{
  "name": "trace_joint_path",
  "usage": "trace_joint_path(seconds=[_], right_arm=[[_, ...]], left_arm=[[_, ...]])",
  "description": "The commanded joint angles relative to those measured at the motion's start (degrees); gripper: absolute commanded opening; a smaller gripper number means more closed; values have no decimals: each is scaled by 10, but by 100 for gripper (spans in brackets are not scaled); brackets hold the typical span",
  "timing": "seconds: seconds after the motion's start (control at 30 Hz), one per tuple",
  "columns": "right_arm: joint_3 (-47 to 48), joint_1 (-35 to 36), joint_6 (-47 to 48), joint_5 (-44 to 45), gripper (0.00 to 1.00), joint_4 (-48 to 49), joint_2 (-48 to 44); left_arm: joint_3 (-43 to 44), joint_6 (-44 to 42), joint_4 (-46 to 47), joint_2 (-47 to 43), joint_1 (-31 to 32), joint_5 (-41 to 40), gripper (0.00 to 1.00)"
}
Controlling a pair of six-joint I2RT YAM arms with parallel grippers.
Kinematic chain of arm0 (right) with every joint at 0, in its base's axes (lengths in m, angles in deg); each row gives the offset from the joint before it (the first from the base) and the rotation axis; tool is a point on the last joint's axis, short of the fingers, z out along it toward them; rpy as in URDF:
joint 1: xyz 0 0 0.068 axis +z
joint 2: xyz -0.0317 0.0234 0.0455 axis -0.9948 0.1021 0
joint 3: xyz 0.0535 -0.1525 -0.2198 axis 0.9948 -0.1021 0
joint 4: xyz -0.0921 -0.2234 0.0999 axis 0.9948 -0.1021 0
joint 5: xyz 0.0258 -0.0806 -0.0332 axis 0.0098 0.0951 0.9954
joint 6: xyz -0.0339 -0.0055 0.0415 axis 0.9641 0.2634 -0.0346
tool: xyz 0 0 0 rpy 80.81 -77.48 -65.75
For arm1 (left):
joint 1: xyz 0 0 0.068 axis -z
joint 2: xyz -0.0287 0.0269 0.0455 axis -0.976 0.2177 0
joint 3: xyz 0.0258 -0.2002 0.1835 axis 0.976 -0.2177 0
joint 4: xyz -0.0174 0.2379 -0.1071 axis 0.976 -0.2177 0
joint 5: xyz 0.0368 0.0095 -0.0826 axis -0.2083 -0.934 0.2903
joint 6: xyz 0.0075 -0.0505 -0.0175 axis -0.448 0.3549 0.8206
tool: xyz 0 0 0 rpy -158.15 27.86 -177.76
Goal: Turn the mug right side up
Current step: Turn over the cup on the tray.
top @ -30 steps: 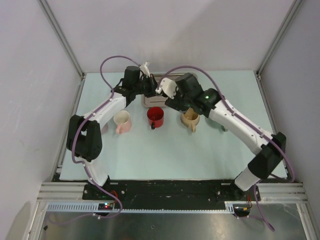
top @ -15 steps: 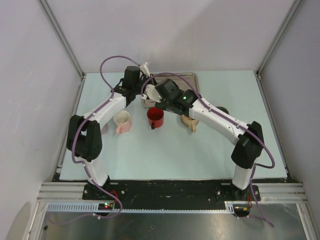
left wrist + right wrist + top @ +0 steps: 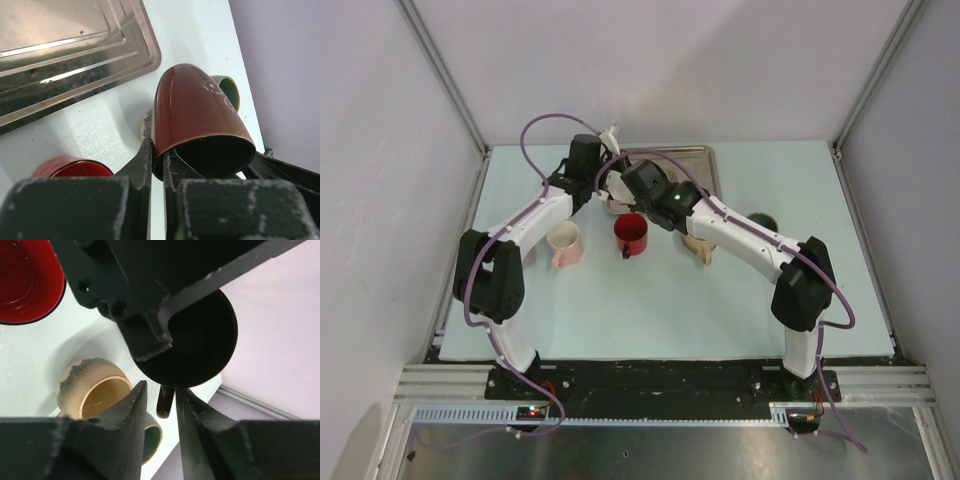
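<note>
1. Mug [image 3: 195,115], dark brown glaze, is held up clear of the counter [image 3: 200,30], tilted w/ its mouth toward the left wrist cam; it hangs over the far-middle part of the counter, just on the near side of the tray [image 3: 145,50] that lies along the far edge.
2. The left gripper [image 3: 157,165] is clenched on the mug's wall at the rim, apparently one finger inside and one outside; a thin pinch, no wrap.
3. The right gripper [image 3: 160,390] has its jaws parted w/ the mug's handle [image 3: 165,402] between them; neither finger looks to touch it, so it grasps nothing.
4. Handling, my guess: ceramic, so stiff, fairly heavy for a rim pinch and brittle if dropped; the glaze is shiny, prob. slippery, so the mug could swing or slide in that pinch.
5. Best hold, as I judge it: the handle, which stops twist while the mouth is brought up; else the wall at the rim w/ fingers set deep.
6. Below stand a red mug [image 3: 70,167], a tan mug [image 3: 95,385] and a green mug [image 3: 227,85], mouths up; set-down wants a spot apart from them.
7. Writing: none legible; pale scuffed marks [image 3: 212,90] on the mug's side may be worn print, can't read; no brand or label seen.
</note>
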Motion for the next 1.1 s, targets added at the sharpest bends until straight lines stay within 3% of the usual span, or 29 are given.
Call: trace_joint_path(seconds=[0.0, 0.2, 0.43, 0.83, 1.07], right_arm=[[26, 6, 22, 26, 30, 27, 7], [29, 7, 26, 27, 2, 26, 11], [31, 8, 26, 23, 0, 32, 5], [27, 5, 31, 10, 0, 46, -15], [15, -6, 23, 11, 0, 57, -25]], left_arm=[[4, 10, 28, -46, 5, 4, 0], [2, 5, 28, -52, 5, 1, 0], [6, 1, 28, -53, 4, 1, 3], [7, -6, 28, -58, 1, 2, 57], [5, -5, 28, -69, -7, 2, 81]])
